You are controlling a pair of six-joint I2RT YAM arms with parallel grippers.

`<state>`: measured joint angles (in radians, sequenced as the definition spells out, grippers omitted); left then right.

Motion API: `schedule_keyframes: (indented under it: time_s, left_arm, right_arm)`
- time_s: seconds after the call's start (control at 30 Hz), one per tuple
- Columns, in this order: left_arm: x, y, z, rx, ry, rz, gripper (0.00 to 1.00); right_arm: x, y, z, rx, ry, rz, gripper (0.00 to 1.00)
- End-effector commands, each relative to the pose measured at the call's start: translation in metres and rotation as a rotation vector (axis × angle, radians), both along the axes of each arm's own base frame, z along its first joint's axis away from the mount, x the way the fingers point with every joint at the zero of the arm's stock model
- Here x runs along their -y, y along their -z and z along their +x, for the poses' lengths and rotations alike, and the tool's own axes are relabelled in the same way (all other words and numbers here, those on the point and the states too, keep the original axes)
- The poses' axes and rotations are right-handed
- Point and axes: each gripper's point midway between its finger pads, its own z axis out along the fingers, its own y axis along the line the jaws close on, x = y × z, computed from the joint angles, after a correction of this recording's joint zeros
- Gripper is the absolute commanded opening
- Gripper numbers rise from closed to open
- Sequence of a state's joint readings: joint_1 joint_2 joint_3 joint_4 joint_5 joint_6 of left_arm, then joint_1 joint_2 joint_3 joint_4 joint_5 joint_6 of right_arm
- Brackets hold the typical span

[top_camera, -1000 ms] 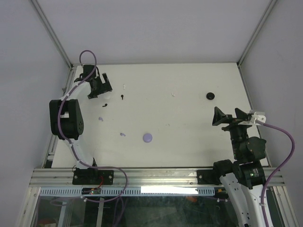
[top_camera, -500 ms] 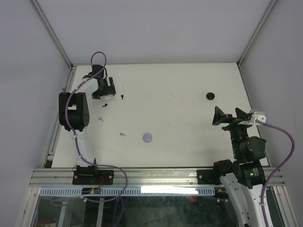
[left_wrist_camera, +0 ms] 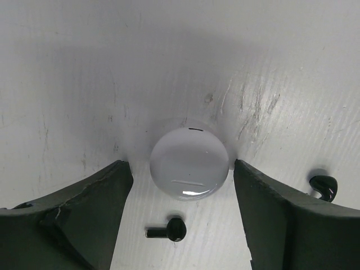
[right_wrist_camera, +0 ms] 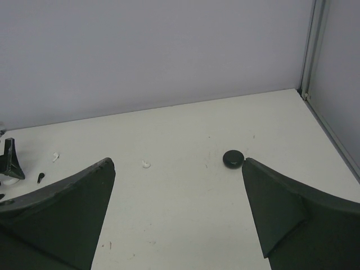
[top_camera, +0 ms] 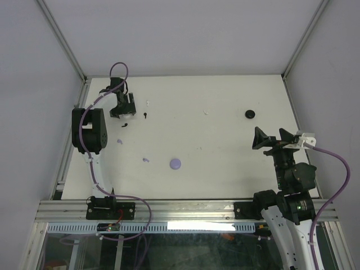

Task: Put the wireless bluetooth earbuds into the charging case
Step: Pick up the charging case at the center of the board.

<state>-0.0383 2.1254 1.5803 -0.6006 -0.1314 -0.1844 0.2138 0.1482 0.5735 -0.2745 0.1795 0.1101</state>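
Note:
My left gripper (top_camera: pixel 122 106) is open and low over the far left of the table. In the left wrist view a round white case (left_wrist_camera: pixel 189 163) lies shut on the table between its jaws (left_wrist_camera: pixel 180 169), touching neither. One black earbud (left_wrist_camera: pixel 169 229) lies just in front of the case and another (left_wrist_camera: pixel 324 187) lies outside the right finger. From above, black earbuds (top_camera: pixel 125 124) (top_camera: pixel 145 115), white earbuds (top_camera: pixel 148 103) (top_camera: pixel 206 112) and lavender earbuds (top_camera: pixel 119 141) (top_camera: pixel 146 160) lie scattered. My right gripper (top_camera: pixel 274 139) is open and empty, raised at the right (right_wrist_camera: pixel 177 163).
A round lavender case (top_camera: pixel 175 163) lies at the table's near middle. A round black case (top_camera: pixel 250 113) lies far right, also in the right wrist view (right_wrist_camera: pixel 233 158). Grey walls and metal rails (top_camera: pixel 72 55) enclose the table on the left, back and right.
My left arm has folded more upright and its open gripper has shifted a little right and nearer, over the white case. The right arm has not moved.

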Motion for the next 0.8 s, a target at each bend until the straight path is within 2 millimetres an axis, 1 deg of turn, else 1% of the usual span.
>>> schedule_keyframes:
  time_s: [0.0, 0.13, 0.27, 0.37, 0.43, 0.5, 0.57, 0.7, 0.77]
  left_arm:
    - [0.004, 0.010, 0.007, 0.004, 0.040, -0.015, 0.73]
    - [0.008, 0.005, 0.009, 0.032, 0.059, -0.029, 0.65]
    - [0.013, 0.005, 0.009, 0.044, 0.076, -0.043, 0.57]
    - [0.018, 0.000, 0.007, 0.061, 0.091, -0.037, 0.48]
    - [0.023, -0.008, 0.006, 0.076, 0.108, -0.032, 0.45]
    - [0.029, -0.021, 0.004, 0.100, 0.129, -0.024, 0.43]
    - [0.038, -0.034, 0.001, 0.124, 0.154, -0.010, 0.41]
    - [0.056, -0.059, -0.008, 0.172, 0.214, 0.031, 0.40]
    - [0.066, -0.074, -0.013, 0.201, 0.244, 0.055, 0.40]
  right_arm:
    - [-0.002, -0.017, -0.005, 0.068, -0.018, 0.006, 0.99]
    - [-0.003, -0.020, -0.008, 0.078, -0.029, 0.010, 0.99]
    - [-0.007, -0.019, -0.009, 0.076, -0.049, 0.009, 0.99]
    - [-0.011, -0.020, -0.011, 0.080, -0.072, 0.011, 0.99]
    - [-0.013, -0.022, -0.013, 0.085, -0.084, 0.017, 0.99]
    - [-0.016, -0.023, -0.013, 0.082, -0.101, 0.029, 0.99]
    - [-0.023, -0.024, -0.014, 0.073, -0.141, 0.030, 0.99]
    - [-0.033, -0.024, -0.010, 0.026, -0.190, 0.045, 0.99]
    - [-0.042, -0.023, -0.008, -0.005, -0.237, 0.044, 0.99]
